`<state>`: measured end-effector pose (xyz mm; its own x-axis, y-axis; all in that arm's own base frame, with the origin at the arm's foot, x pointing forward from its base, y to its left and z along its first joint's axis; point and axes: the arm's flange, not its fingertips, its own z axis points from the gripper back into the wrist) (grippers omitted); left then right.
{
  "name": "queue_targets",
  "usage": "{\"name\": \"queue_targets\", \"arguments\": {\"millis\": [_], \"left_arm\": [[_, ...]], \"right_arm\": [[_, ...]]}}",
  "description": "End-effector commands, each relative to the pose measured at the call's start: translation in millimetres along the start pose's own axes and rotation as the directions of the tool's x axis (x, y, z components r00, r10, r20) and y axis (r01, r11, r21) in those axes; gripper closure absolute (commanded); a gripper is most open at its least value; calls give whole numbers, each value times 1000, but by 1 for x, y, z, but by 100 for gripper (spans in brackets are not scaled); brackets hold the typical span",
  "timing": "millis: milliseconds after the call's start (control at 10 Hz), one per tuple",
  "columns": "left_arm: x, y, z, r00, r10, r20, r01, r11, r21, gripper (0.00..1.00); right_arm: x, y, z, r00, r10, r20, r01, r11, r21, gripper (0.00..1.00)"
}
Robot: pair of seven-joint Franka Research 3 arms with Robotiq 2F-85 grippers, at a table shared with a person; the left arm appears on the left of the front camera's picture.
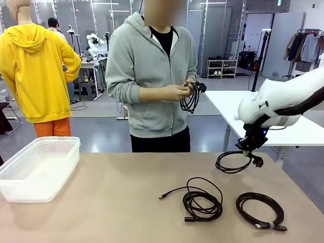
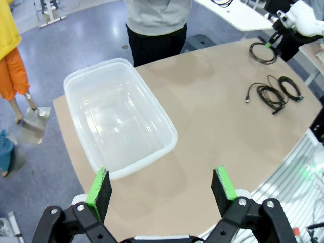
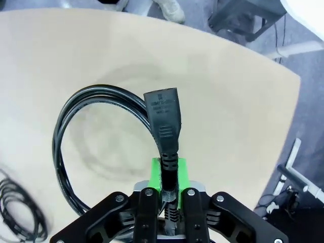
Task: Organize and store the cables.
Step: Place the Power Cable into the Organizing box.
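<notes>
A: Holding anything, the right gripper [image 1: 247, 148]?

B: Yes. Its fingers are pressed together on a black cable [image 1: 234, 162], pinched just behind the plug [image 3: 163, 114]. The coil loops out below the fingertips, above the tan table [image 1: 111, 202].

A: And the other cables?

B: A loose coil [image 1: 202, 202] and a tied coil [image 1: 260, 207] lie flat on the table, below that gripper and nearer the robot's side. Beyond it, across the table, a person's hands [image 1: 174, 92] hold a fourth coil [image 1: 191, 98].

A: The left gripper [image 2: 162, 185]?

B: Spread wide, with nothing between its green pads [image 2: 100, 190]. A clear plastic bin [image 2: 171, 132] sits just ahead of its fingertips, and the cables lie well beyond it, far off to one side.
</notes>
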<state>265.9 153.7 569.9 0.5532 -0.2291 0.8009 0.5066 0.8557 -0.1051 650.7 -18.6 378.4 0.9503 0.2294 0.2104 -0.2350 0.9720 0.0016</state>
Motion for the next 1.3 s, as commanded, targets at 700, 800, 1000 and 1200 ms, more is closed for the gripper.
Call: {"name": "queue_targets", "arguments": {"millis": [700,800,1000,1200], "left_arm": [[0,0,0,1000,-11,4,11,1000,-6,0],[0,0,0,1000,-11,4,11,1000,-6,0],[0,0,0,1000,-11,4,11,1000,-6,0],[0,0,0,1000,-11,4,11,1000,-6,0]], "right_arm": [[-18,5,37,999,-43,-9,44,998,42,100],[-18,5,37,999,-43,-9,44,998,42,100],[-23,26,46,997,-67,37,62,990,126,85],[-29,69,81,992,-100,83,82,977,197,85]]}}
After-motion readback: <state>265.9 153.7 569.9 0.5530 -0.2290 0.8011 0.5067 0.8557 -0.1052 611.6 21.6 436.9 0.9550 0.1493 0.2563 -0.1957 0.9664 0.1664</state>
